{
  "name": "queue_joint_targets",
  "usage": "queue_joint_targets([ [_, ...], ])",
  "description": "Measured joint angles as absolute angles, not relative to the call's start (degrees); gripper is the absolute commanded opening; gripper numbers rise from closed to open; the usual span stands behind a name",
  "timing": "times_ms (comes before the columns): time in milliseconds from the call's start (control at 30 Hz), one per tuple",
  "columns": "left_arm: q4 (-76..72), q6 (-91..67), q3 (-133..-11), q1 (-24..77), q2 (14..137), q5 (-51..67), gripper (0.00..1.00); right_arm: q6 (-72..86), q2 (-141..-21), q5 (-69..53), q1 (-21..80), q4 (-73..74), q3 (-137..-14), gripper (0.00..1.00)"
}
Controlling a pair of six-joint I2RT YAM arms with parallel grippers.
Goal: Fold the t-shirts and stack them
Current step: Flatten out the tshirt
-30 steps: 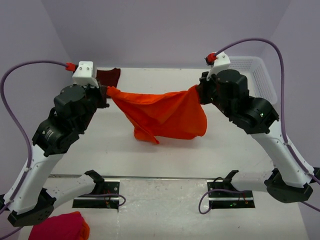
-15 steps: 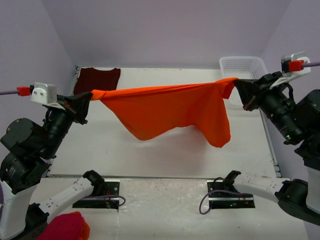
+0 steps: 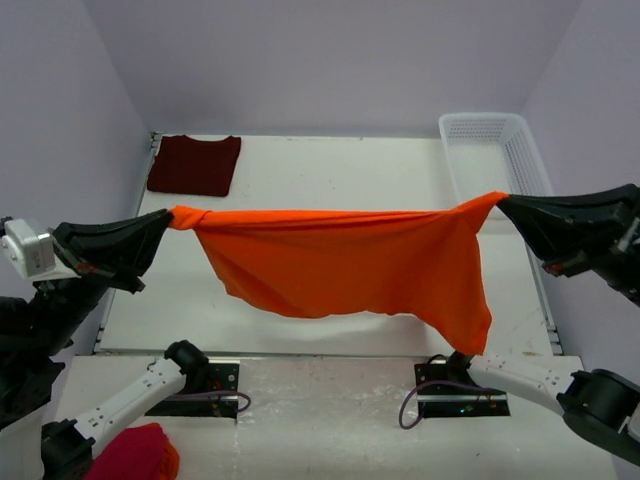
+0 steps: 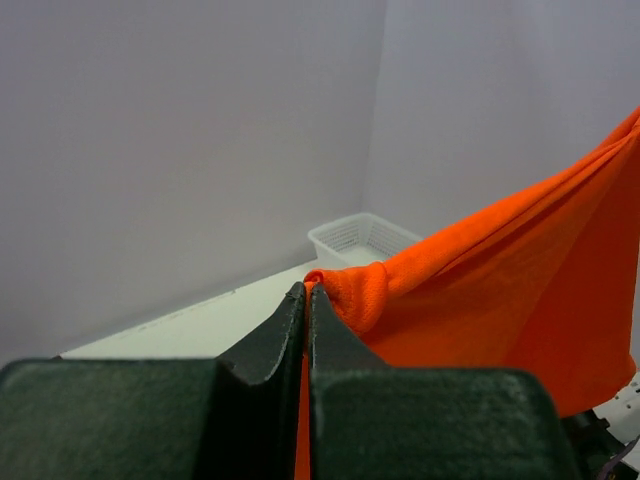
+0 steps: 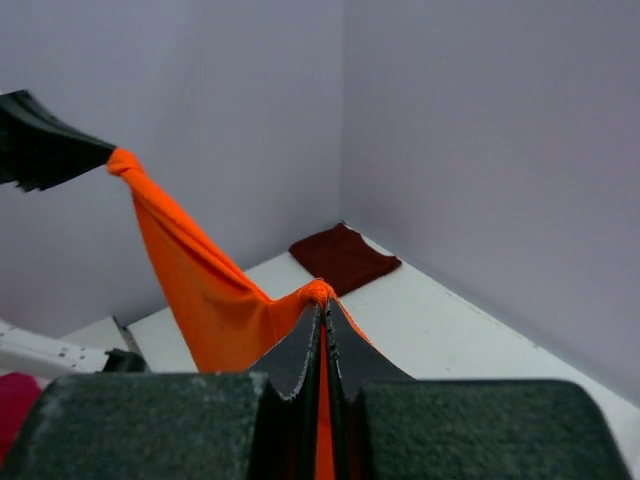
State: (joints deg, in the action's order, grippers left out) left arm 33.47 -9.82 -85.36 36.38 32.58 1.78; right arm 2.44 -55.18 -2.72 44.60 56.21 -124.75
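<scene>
Folded t-shirt (image 3: 194, 165) far left on table (image 3: 330, 170), basket (image 3: 495, 152) far right, hanging t-shirt (image 3: 350, 265) in front

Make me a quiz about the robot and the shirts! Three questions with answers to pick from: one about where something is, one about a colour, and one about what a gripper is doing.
1. Where is the maroon t-shirt?
A. hanging in the air
B. lying folded at the far left corner of the table
C. draped over an arm

2. What colour is the stretched t-shirt?
A. blue
B. green
C. orange

3. How is the left gripper?
A. shut on the stretched t-shirt
B. wide open
C. shut on nothing

Answers:
1 B: the top view shows it flat on the table by the back left wall.
2 C: the cloth spanning the two arms is bright orange.
3 A: the left wrist view shows the fingers pressed together with orange cloth pinched at their tips.
</scene>
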Motion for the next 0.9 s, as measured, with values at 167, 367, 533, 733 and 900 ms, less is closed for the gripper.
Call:
queue_joint_targets([
  [167,31.6,-9.0,-88.7,36.4,32.1,6.1,0.00,1.2,-53.5,-14.9,44.6,55.0,-127.7,0.00],
  [367,29.0,-8.1,-89.5,36.4,31.7,8.6,0.00,-1.1,-52.7,-27.1,44.6,51.1,-127.0,0.00],
  [533,26.4,-7.7,-87.0,36.4,32.5,7.0,0.00,-2.5,-51.4,-30.8,44.6,47.8,-120.8,0.00],
  [733,25.0,-7.9,-80.5,36.4,42.6,-4.6,0.00,-5.3,-56.3,-23.8,43.8,46.2,-115.6,0.00],
  [900,26.5,-9.2,-79.4,35.9,60.7,-14.9,0.00,-6.6,-68.0,-19.9,35.1,45.2,-115.6,0.00],
])
